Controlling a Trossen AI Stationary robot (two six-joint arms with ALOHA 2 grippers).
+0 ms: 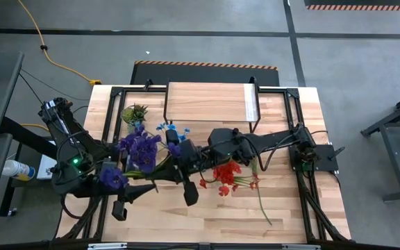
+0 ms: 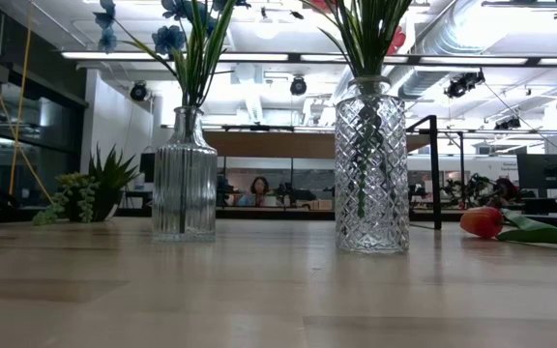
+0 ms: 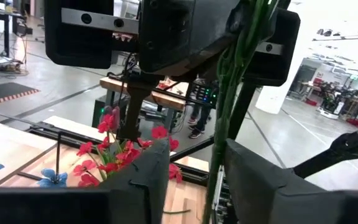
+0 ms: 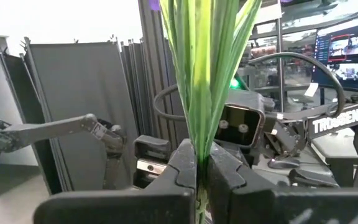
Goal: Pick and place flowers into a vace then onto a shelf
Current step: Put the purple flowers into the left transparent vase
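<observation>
My right gripper [image 4: 202, 165] is shut on a bunch of purple flowers [image 1: 141, 149], held high above the table's left middle. My left gripper [image 3: 196, 168] points level at the same bunch below the right gripper. It stands open, and the green stems [image 3: 219, 124] run down through its gap, close to one finger [image 3: 253, 180]. On the table, a ribbed glass vase [image 2: 184, 174] holds blue flowers [image 1: 172, 130] and a diamond-cut vase [image 2: 370, 164] holds red flowers [image 1: 228, 173]. An orange bloom [image 2: 482, 222] lies on the table at the right. The shelf [image 1: 210, 103] stands at the far edge. My right gripper pinches the purple bunch's green stems [image 4: 197, 140] between its two fingers, several stems together. It comes level from the table's right, and its fingers lie across the stems. The bunch is clear of the table and roughly upright, blooms above the fingers. Whether my left gripper touches the stems, I cannot tell.
A small green spiky potted plant [image 1: 134, 112] sits at the far left beside the shelf. The orange flower's long stem [image 1: 262, 201] lies across the near right of the table. Black frame rails [image 1: 297, 111] run along the table's sides.
</observation>
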